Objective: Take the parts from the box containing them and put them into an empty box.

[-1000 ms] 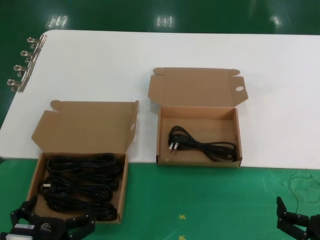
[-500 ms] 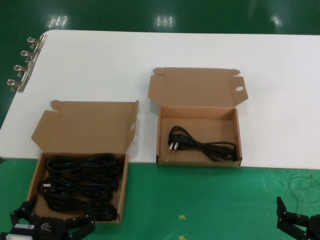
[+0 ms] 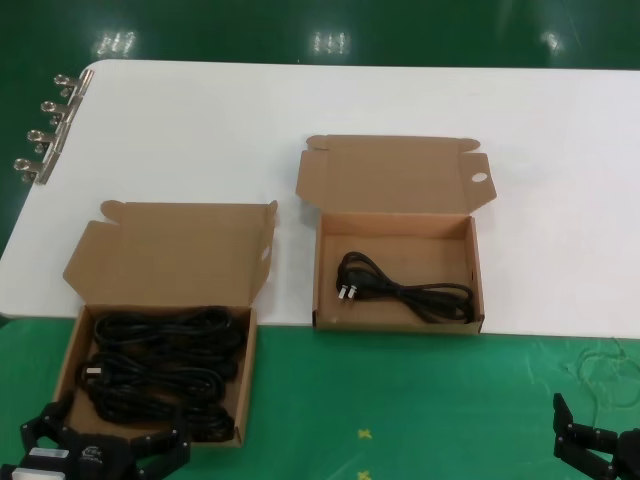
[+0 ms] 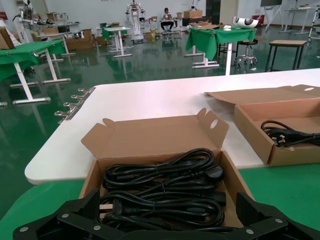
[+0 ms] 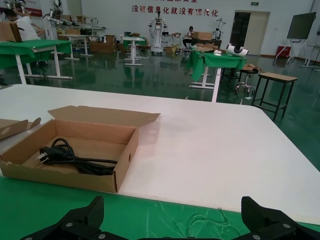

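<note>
The box containing the parts (image 3: 170,252) lies open at the front left, half over the table edge, with several black coiled cords (image 3: 160,375) packed in it. My left gripper (image 3: 105,437) hangs open just in front of it, near the closest cords (image 4: 165,197), touching nothing. The other box (image 3: 395,180), with a round hole in its lid tab, sits at the centre right and holds one cord (image 3: 405,288). My right gripper (image 3: 600,447) stands open low at the front right, well away from this box (image 5: 125,155).
Both boxes rest on a white table (image 3: 200,130) with a green mat (image 3: 400,400) along its front. Binder clips (image 3: 45,130) stick out from the far left edge. A pale thin thread (image 3: 605,368) lies on the mat by my right gripper.
</note>
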